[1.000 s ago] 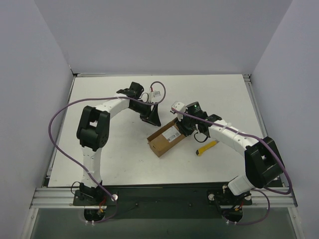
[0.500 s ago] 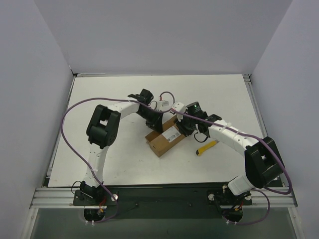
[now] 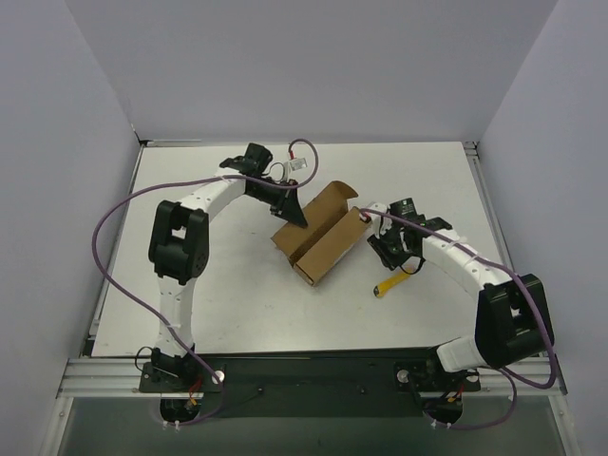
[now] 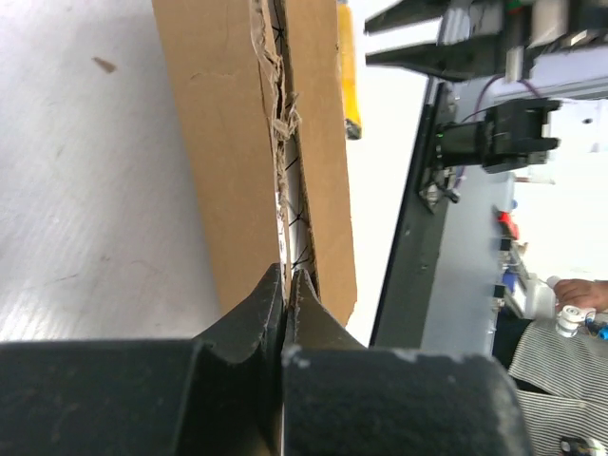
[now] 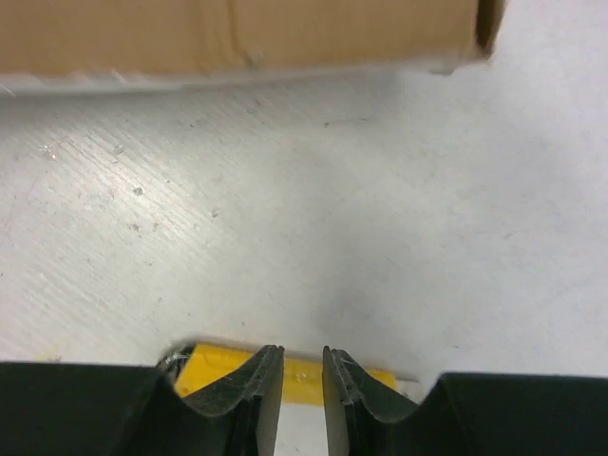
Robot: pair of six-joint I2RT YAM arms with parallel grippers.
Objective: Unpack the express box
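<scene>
Express box mid-desk, top flaps splayed, opening apparently done; contents hidden, nothing lifted out yet. Left gripper clamped on flap edge. Right gripper slightly apart, empty, over yellow knife. Remaining: emptying box

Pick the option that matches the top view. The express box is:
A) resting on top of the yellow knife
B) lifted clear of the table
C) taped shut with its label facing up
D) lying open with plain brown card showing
D: in the top view the express box lies spread open on the table, with plain brown card showing and no label in sight.
</scene>
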